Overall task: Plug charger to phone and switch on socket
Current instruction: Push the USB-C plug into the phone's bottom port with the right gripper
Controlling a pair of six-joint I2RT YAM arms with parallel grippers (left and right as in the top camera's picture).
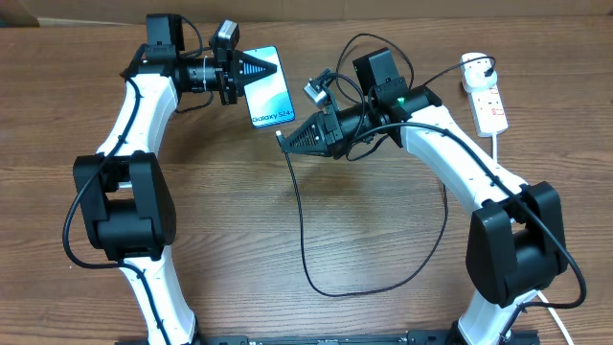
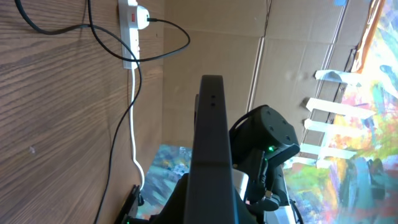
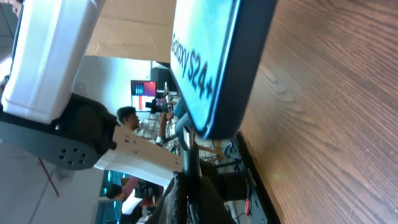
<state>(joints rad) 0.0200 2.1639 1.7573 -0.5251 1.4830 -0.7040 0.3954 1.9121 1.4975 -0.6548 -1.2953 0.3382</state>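
The phone [image 1: 269, 91], its screen reading "Galaxy S24+", is held at its far end by my left gripper [image 1: 270, 67], which is shut on it. In the left wrist view the phone shows as a dark edge [image 2: 211, 143]. My right gripper [image 1: 283, 141] is shut on the connector end of the black charger cable [image 1: 303, 220], right at the phone's near end. In the right wrist view the connector tip [image 3: 186, 134] sits just below the phone's bottom edge [image 3: 208, 56]; I cannot tell whether they touch. The white socket strip [image 1: 488, 96] lies at the far right with the white plug [image 1: 476, 65] in it.
The charger cable loops across the wooden table [image 1: 383, 278] in front of the right arm. The socket strip's thick white lead [image 1: 500, 153] runs toward the front right. The strip also shows in the left wrist view [image 2: 129, 28]. Cardboard walls stand behind the table.
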